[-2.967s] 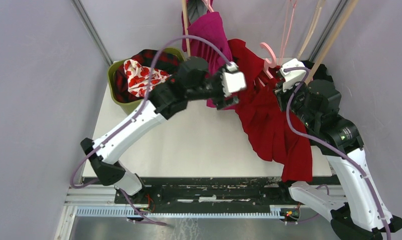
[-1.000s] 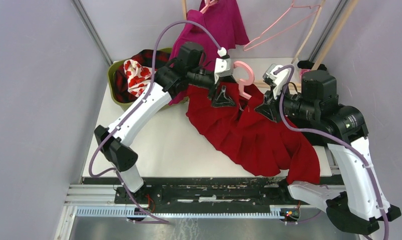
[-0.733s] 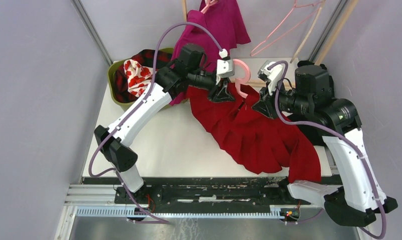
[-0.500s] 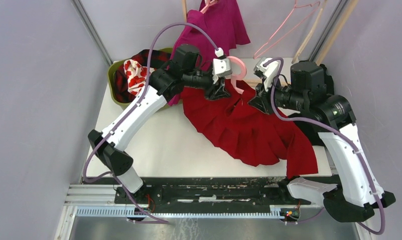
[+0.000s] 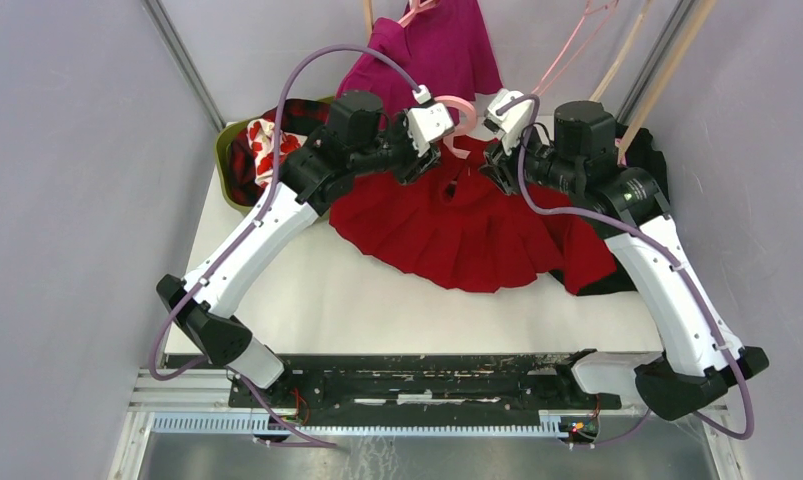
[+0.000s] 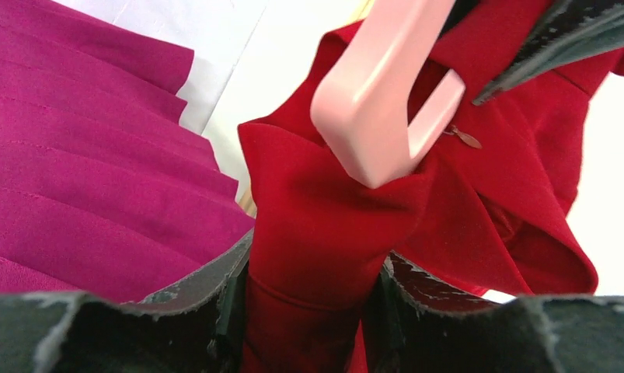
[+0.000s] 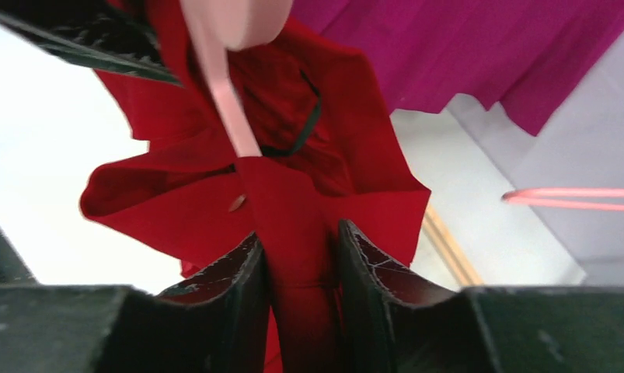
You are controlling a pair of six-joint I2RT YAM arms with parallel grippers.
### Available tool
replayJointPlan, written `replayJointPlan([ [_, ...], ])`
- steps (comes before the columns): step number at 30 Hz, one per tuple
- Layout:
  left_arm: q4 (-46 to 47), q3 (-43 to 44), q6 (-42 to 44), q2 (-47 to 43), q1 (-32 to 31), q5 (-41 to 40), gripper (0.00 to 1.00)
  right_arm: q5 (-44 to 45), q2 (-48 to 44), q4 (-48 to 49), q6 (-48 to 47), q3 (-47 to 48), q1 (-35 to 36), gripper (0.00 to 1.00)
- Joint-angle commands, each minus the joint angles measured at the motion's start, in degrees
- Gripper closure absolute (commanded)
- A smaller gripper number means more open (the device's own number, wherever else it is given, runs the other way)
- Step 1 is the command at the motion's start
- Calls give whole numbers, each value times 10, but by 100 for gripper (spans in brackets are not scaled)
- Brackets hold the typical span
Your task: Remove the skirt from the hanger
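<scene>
The red skirt (image 5: pixel 457 235) hangs fanned out above the white table, its waistband lifted at the back. The pink hanger (image 5: pixel 459 112) sticks up from the waistband between my two grippers. My left gripper (image 5: pixel 424 160) is shut on a fold of the red skirt (image 6: pixel 316 233), with the pink hanger (image 6: pixel 378 101) just beyond its jaws. My right gripper (image 5: pixel 490 160) is opening around another fold of the red skirt (image 7: pixel 301 217), and the hanger's thin pink arm (image 7: pixel 224 97) runs into the cloth above it. The two grippers face each other closely.
A magenta skirt (image 5: pixel 432 50) hangs at the back, close behind the left gripper. A green basket (image 5: pixel 227 185) of clothes stands at the back left. Bare pink hangers (image 5: pixel 577 45) and wooden poles (image 5: pixel 672 70) are at the back right, and a black garment (image 5: pixel 649 150) lies there.
The left gripper has closed on the skirt's waistband. Both arms moved toward the back, drawing the waist and hanger along, and the skirt slid left and spread out.
</scene>
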Motion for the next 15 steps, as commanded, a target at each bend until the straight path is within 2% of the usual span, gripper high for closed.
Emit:
replayJointPlan([
  [1,42,32,1,-25,-6,-45,97,77,4,58,-43,46,-3,55],
  [5,26,20,26,-36,-6,-123,97,132,5,59,-66,71,-3,48],
  [8,15,9,35,-38,0,-159,97,133,8,59,-65,97,-3,44],
  [15,6,24,23,-41,2,-144,97,133,4,64,-67,74,-3,41],
])
